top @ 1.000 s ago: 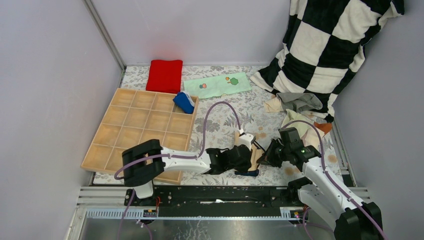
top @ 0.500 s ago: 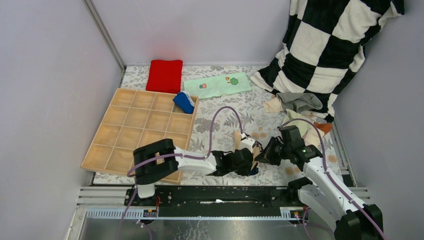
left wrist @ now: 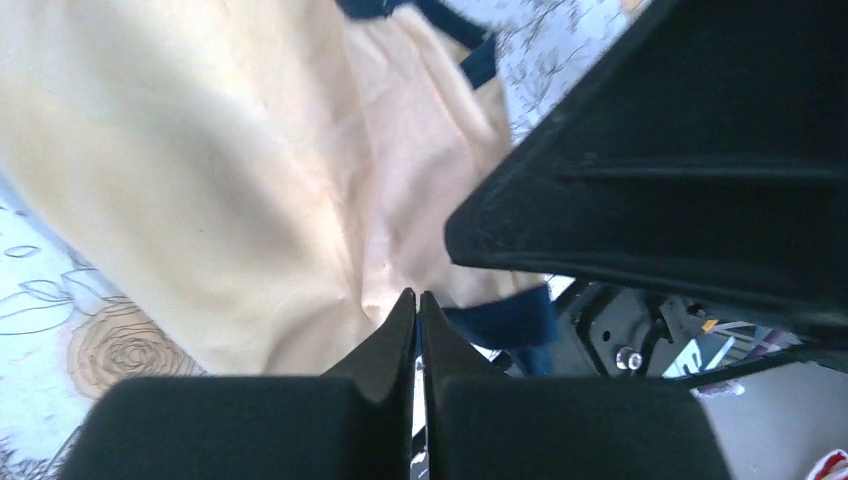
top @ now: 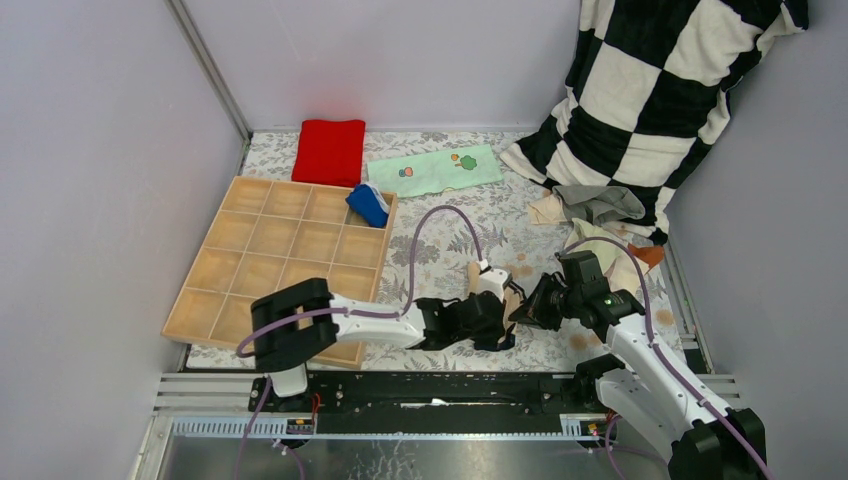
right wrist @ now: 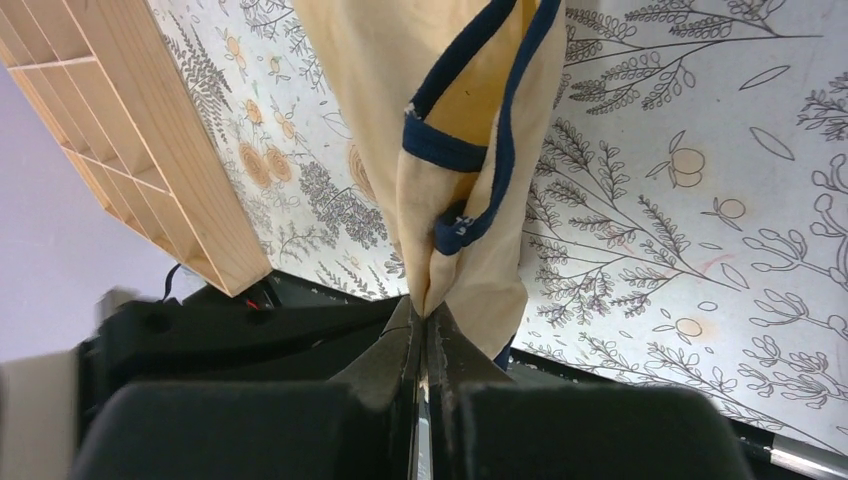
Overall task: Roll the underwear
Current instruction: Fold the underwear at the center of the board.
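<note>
Item: tan cotton brief with navy trim [top: 512, 302], soft and creased, hanging in limp folds near the front middle of the desk [top: 450, 235], between the two arms.

Left fingers [left wrist: 405, 332]: shut tip to tip, pinching a pucker of the tan cloth.
Right fingers [right wrist: 415, 342]: shut, nipping a gathered fold where the navy binding loops.

Overhead view only:
- pale wooden tray of square compartments [top: 280, 262] to the left
- rolled blue brief with white stripes [top: 368, 205] in the tray's far right corner compartment
- flat red folded cloth [top: 330, 150]
- mint cloth with cartoon prints [top: 435, 170]
- loose heap of grey and beige briefs [top: 598, 207] at the right
- black-and-white checked blanket [top: 650, 90] slumped in the far corner

Here the held brief is a mere tan sliver between the black wrists.

Wrist views only: both pinches and the weave. The right wrist view also shows the grey botanical print of the desk cover and the tray's plywood edge. The left wrist view shows the other arm's black housing close beside the cloth.

Against a second ago: the right fingers stand slightly higher. The left elbow, swung right half a second ago, is back to the left. Tray, cloths and heap are unmoved.
</note>
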Tool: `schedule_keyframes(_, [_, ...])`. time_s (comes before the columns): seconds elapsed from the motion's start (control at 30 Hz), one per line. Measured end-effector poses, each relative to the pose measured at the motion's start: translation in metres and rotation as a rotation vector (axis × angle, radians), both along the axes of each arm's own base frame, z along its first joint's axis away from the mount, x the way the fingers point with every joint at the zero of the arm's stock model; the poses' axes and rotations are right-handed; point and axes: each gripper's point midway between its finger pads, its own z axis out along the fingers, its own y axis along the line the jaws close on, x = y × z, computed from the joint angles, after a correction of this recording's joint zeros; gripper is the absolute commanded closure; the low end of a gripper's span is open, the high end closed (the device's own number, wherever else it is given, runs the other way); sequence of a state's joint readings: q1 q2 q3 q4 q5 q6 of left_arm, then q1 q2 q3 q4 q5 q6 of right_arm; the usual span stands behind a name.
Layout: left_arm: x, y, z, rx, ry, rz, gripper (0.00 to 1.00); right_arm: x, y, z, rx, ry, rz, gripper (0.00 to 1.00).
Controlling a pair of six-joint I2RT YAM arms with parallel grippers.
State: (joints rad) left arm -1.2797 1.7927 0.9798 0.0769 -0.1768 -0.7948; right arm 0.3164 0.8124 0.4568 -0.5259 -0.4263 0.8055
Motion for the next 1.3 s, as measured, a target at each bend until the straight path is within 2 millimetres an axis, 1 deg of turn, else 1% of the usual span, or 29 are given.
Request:
schedule_keyframes(0.07, [0.002,0.001,0.014,-0.024,-0.021,0.01,0.78,0.001,-0.001,-0.001,-0.007,-0.002,-0.005,1.0])
schedule_keyframes(0.1, [0.003,0.002,0.023,-0.039,-0.037,0.017,0.76,0.001,-0.002,-0.001,-0.012,-0.003,-0.009,1.0])
schedule_keyframes(0.17, [0.002,0.003,0.04,-0.067,-0.071,0.025,0.75,0.002,-0.003,-0.002,-0.017,-0.005,-0.013,1.0])
schedule_keyframes(0.27, [-0.004,0.001,0.064,-0.11,-0.118,0.025,0.75,0.002,-0.003,-0.002,-0.018,-0.004,-0.015,1.0])
schedule_keyframes(0.33, [-0.009,0.0,0.073,-0.123,-0.14,0.026,0.75,0.002,-0.003,-0.002,-0.018,-0.004,-0.016,1.0])
schedule_keyframes(0.37, [-0.01,0.0,0.073,-0.123,-0.146,0.026,0.72,0.002,-0.003,-0.002,-0.018,-0.003,-0.016,1.0])
schedule_keyframes(0.43, [-0.014,0.001,0.071,-0.111,-0.153,0.024,0.61,0.002,-0.003,-0.002,-0.019,-0.002,-0.016,1.0])
schedule_keyframes(0.5, [-0.015,0.002,0.068,-0.095,-0.16,0.023,0.55,0.002,-0.003,-0.002,-0.018,-0.001,-0.016,1.0])
schedule_keyframes(0.67, [-0.011,-0.002,0.06,-0.058,-0.174,0.031,0.43,0.002,-0.003,-0.002,-0.017,-0.001,-0.015,1.0])
schedule_keyframes(0.73, [-0.009,-0.005,0.057,-0.042,-0.181,0.033,0.41,0.002,-0.003,-0.002,-0.017,-0.001,-0.015,1.0])
schedule_keyframes(0.8, [-0.007,-0.008,0.056,-0.032,-0.187,0.031,0.42,0.002,-0.003,-0.002,-0.017,-0.001,-0.015,1.0])
schedule_keyframes(0.87, [-0.006,-0.011,0.054,-0.02,-0.189,0.028,0.45,0.002,-0.003,-0.002,-0.016,-0.001,-0.015,1.0])
schedule_keyframes(1.0, [-0.005,-0.015,0.048,0.001,-0.196,0.017,0.53,0.002,-0.002,-0.002,-0.016,-0.001,-0.015,1.0])
schedule_keyframes(1.1, [-0.005,-0.015,0.044,0.019,-0.199,0.009,0.62,0.002,-0.002,-0.002,-0.016,-0.001,-0.015,1.0])
schedule_keyframes(1.23, [-0.005,-0.016,0.038,0.035,-0.2,0.004,0.69,0.002,-0.002,-0.002,-0.016,-0.001,-0.014,1.0])
schedule_keyframes(1.3, [-0.005,-0.016,0.035,0.043,-0.202,0.001,0.75,0.002,-0.002,-0.002,-0.016,-0.001,-0.014,1.0])
